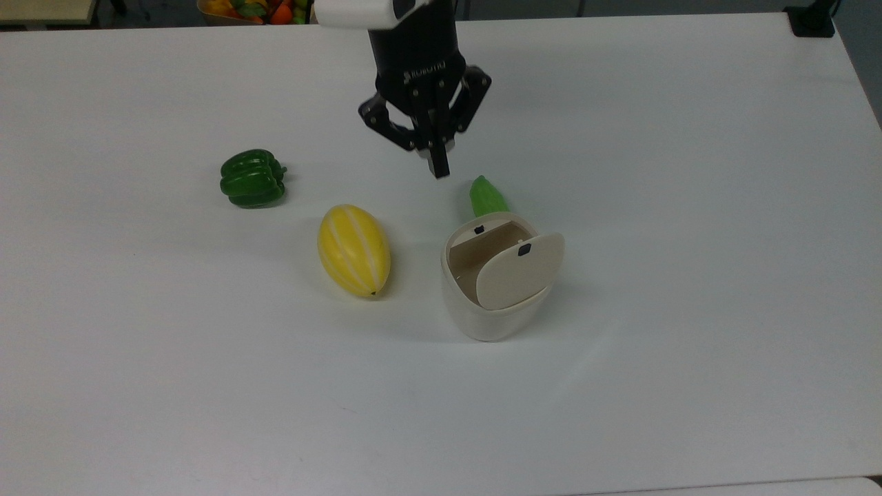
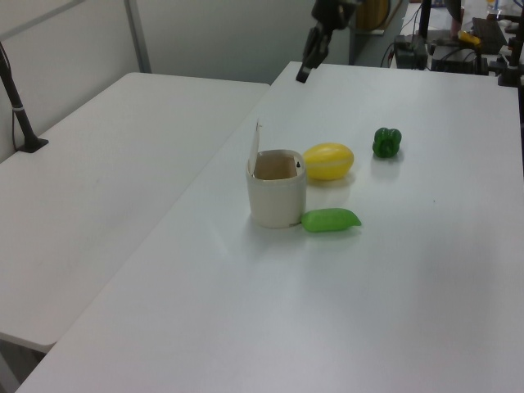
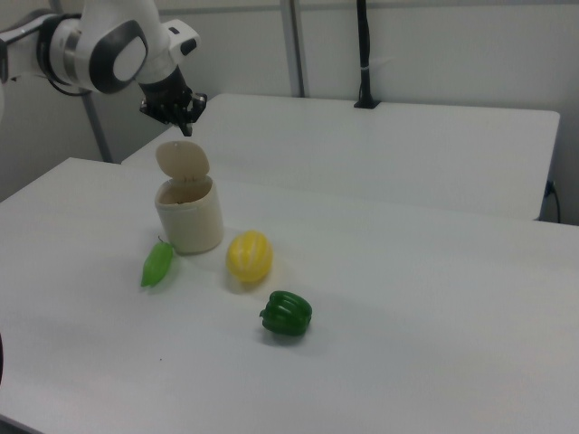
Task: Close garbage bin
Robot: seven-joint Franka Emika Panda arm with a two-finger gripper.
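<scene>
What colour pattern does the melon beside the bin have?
The melon is yellow with pale lengthwise stripes, clearest in the top view.

A yellow melon [image 1: 353,250] lies near the middle of the white table [image 1: 689,172] in the top view. A green pepper [image 1: 252,178] sits at its ten o'clock, well apart. A light green pod [image 1: 487,196] lies at the melon's two o'clock. A basket of fruit [image 1: 251,9] stands beyond the table's twelve o'clock edge.
</scene>
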